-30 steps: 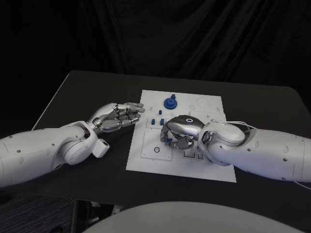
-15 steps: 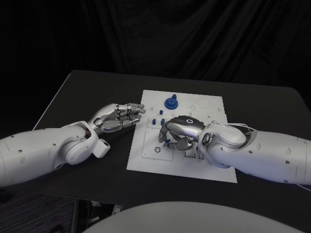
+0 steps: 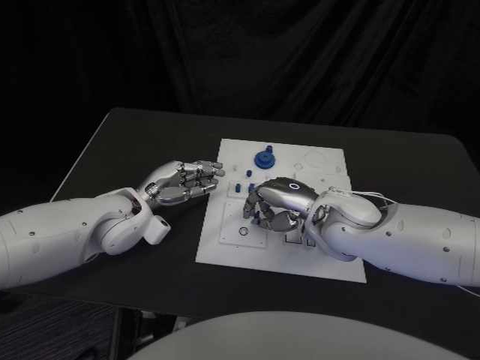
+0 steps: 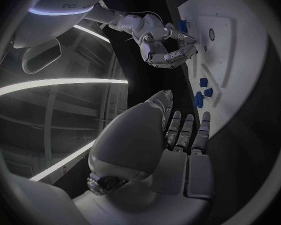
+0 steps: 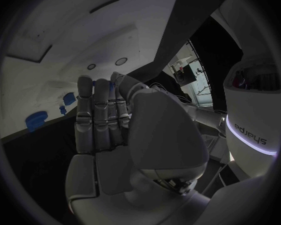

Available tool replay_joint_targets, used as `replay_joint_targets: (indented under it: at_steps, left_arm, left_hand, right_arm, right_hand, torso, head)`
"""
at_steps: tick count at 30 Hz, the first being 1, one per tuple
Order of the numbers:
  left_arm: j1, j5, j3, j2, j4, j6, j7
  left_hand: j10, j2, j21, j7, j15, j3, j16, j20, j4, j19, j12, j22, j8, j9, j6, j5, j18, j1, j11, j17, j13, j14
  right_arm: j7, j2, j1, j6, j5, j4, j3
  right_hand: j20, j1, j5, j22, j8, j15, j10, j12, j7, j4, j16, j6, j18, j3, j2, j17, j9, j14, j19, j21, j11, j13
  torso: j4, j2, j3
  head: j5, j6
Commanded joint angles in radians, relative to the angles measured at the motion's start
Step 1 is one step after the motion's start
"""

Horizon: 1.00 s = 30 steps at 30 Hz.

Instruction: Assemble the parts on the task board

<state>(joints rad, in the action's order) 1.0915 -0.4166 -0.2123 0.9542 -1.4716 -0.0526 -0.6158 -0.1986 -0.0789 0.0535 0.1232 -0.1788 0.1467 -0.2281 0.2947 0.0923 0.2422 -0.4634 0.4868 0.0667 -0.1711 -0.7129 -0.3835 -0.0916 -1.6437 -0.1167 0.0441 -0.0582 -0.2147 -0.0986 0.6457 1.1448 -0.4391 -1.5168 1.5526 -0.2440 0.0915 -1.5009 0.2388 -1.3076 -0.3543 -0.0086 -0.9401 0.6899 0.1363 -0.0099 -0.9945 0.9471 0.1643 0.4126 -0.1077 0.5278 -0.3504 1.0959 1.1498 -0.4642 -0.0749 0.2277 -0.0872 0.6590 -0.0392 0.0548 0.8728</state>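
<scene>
Faint lettering, perhaps "edps", on the robot's white body (image 5: 256,130).

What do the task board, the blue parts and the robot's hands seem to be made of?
Task board: probably matte white plastic or painted plate, with an even, glare-free surface.
Blue parts: likely moulded or printed plastic, uniformly coloured and dull.
Left hand and right hand: silver, metal or metallic-coated shells, with soft highlights; which of the two is unclear.

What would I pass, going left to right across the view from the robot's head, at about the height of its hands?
Bare black table → left hand, palm down beside the board → small blue parts near the task board's left edge → right hand, over the board → black table again.
</scene>
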Motion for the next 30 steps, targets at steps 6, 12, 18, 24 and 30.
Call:
replay_joint_targets:
  at_steps: [6, 12, 18, 24, 30]
  left_arm:
    - [-0.004, 0.007, 0.001, -0.004, 0.001, 0.015, -0.001]
    - [-0.005, 0.007, 0.001, -0.005, 0.002, 0.017, 0.001]
    - [-0.007, 0.007, 0.001, -0.005, 0.002, 0.018, 0.003]
    - [-0.008, 0.007, 0.001, -0.005, 0.002, 0.019, 0.005]
    - [-0.009, 0.007, 0.001, -0.004, 0.001, 0.019, 0.004]
  left_hand:
    - [0.009, -0.012, 0.003, 0.002, -0.005, 0.004, -0.006, -0.001, -0.003, 0.007, 0.002, -0.005, 0.006, 0.001, 0.006, 0.001, 0.010, 0.000, -0.001, 0.001, 0.001, 0.005]
    - [0.011, -0.013, 0.003, 0.002, -0.008, 0.005, -0.014, -0.001, -0.003, 0.009, 0.001, -0.005, 0.007, 0.001, 0.007, 0.002, 0.012, 0.001, 0.001, 0.002, 0.001, -0.002]
    - [0.011, -0.013, 0.003, 0.001, -0.010, 0.006, -0.016, -0.001, -0.003, 0.010, 0.000, -0.004, 0.007, 0.001, 0.007, 0.003, 0.013, 0.002, 0.002, 0.003, 0.001, -0.004]
    - [0.012, -0.013, 0.003, 0.001, -0.012, 0.006, -0.016, -0.001, -0.003, 0.011, 0.000, -0.005, 0.007, 0.001, 0.007, 0.003, 0.014, 0.002, 0.002, 0.003, 0.001, -0.004]
    - [0.012, -0.013, 0.003, 0.001, -0.012, 0.006, -0.017, -0.001, -0.003, 0.013, -0.001, -0.002, 0.007, 0.002, 0.008, 0.004, 0.015, 0.003, 0.003, 0.003, 0.001, -0.005]
  right_arm:
    - [-0.008, 0.001, -0.003, 0.002, 0.036, -0.003, 0.000]
    - [0.000, 0.001, -0.003, 0.018, 0.039, -0.006, 0.000]
    - [0.001, 0.003, -0.003, 0.025, 0.051, -0.007, 0.000]
    - [-0.002, 0.006, -0.003, 0.030, 0.067, -0.007, 0.000]
    - [-0.011, 0.024, -0.002, 0.022, 0.077, 0.004, 0.000]
  right_hand:
    - [0.008, 0.001, -0.001, -0.022, 0.013, 0.009, -0.020, -0.001, 0.002, -0.003, 0.052, 0.006, 0.014, -0.007, -0.001, -0.023, -0.006, -0.039, -0.045, 0.023, 0.009, 0.007]
    - [0.011, 0.010, -0.004, -0.022, 0.016, 0.011, -0.023, -0.004, 0.001, 0.001, 0.049, 0.004, 0.013, -0.015, -0.001, -0.021, -0.008, -0.035, -0.048, 0.025, 0.009, 0.007]
    - [0.012, 0.013, -0.004, -0.023, 0.019, 0.012, -0.020, -0.009, 0.002, 0.003, 0.048, 0.001, 0.014, -0.017, 0.000, -0.019, -0.009, -0.038, -0.050, 0.026, 0.008, 0.006]
    - [0.013, 0.009, -0.001, -0.022, 0.023, 0.013, -0.015, -0.014, 0.004, 0.002, 0.053, -0.002, 0.015, -0.016, 0.006, -0.021, -0.010, -0.046, -0.054, 0.029, 0.006, 0.006]
    - [0.023, 0.030, -0.006, -0.018, 0.058, 0.027, 0.041, -0.032, 0.018, 0.015, 0.054, -0.043, 0.013, -0.033, 0.000, -0.021, 0.000, -0.045, -0.056, 0.039, -0.014, 0.006]
  torso:
    - [-0.0001, -0.001, -0.0005]
    - [-0.0004, -0.001, 0.0000]
    - [-0.0005, -0.001, -0.0004]
    - [-0.0007, -0.001, -0.0005]
    - [-0.0009, -0.001, 0.0002]
  head:
    - [0.000, 0.000]
    - [0.000, 0.000]
    - [0.000, 0.000]
    - [0.000, 0.000]
    - [-0.004, 0.000]
